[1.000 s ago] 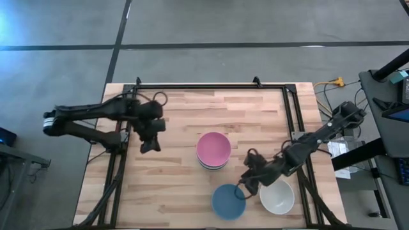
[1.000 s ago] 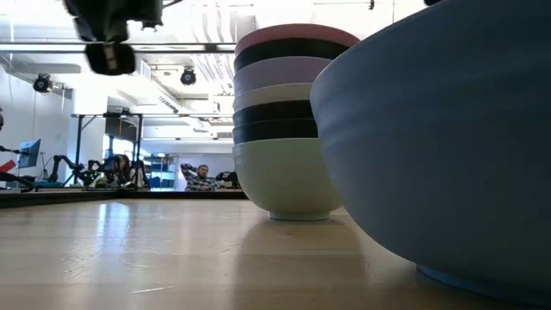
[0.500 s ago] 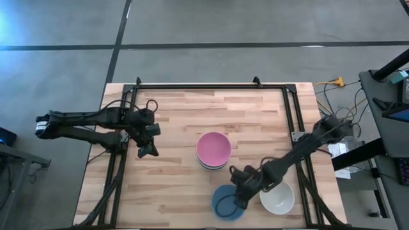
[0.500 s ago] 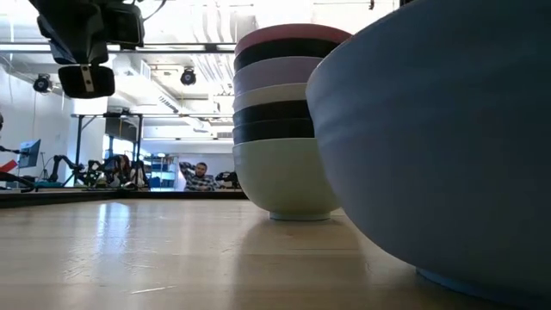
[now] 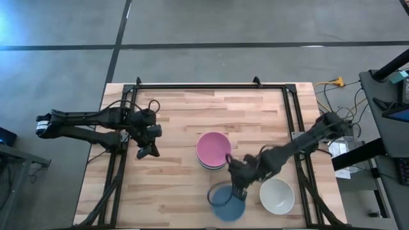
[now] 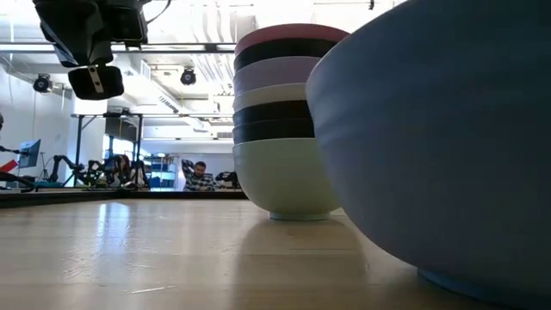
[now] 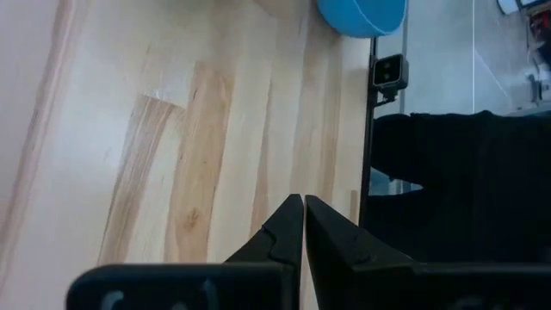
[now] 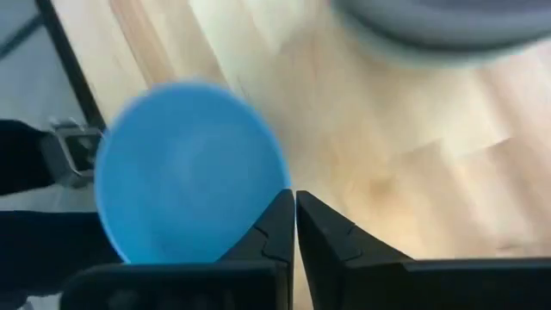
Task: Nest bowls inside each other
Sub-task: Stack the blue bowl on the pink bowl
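The right hand [image 5: 238, 187] is above the rim of the blue bowl [image 5: 225, 203] at the bowl's 1 o'clock edge, its fingers closed together over the wall in the right wrist view. The bowl is sitting near the table's [image 5: 172, 185] 6 o'clock edge, just beside the white bowl [image 5: 277, 196] at its 3 o'clock. The stack [image 5: 213, 151], pink bowl uppermost, is standing near, at the blue bowl's 12 o'clock. The left hand [image 5: 146, 152] is waiting with its fingers together, well apart at the stack's 9 o'clock. Judged risk: a thin rim grip may let the bowl tilt or slip during lifting, and a low carry could be knocking the tall stack sideways.
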